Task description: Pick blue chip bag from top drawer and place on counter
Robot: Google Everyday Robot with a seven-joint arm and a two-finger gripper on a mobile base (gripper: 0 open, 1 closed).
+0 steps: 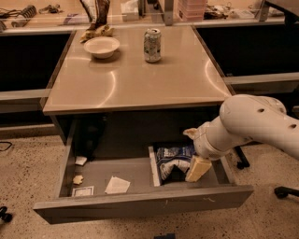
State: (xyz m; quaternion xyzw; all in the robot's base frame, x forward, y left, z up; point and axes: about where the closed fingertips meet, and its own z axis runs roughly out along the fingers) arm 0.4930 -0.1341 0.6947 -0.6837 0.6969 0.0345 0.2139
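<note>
The blue chip bag, crumpled dark blue and white, lies in the right compartment of the open top drawer, just right of the thin divider. My gripper reaches down into that compartment and sits against the bag's right side. The white arm comes in from the right, over the drawer's right end. The glossy beige counter is directly above the drawer.
A white bowl and a soda can stand at the back of the counter, with a dark brown bag behind them. Paper scraps and a dark object lie in the left compartment. A chair base stands at right.
</note>
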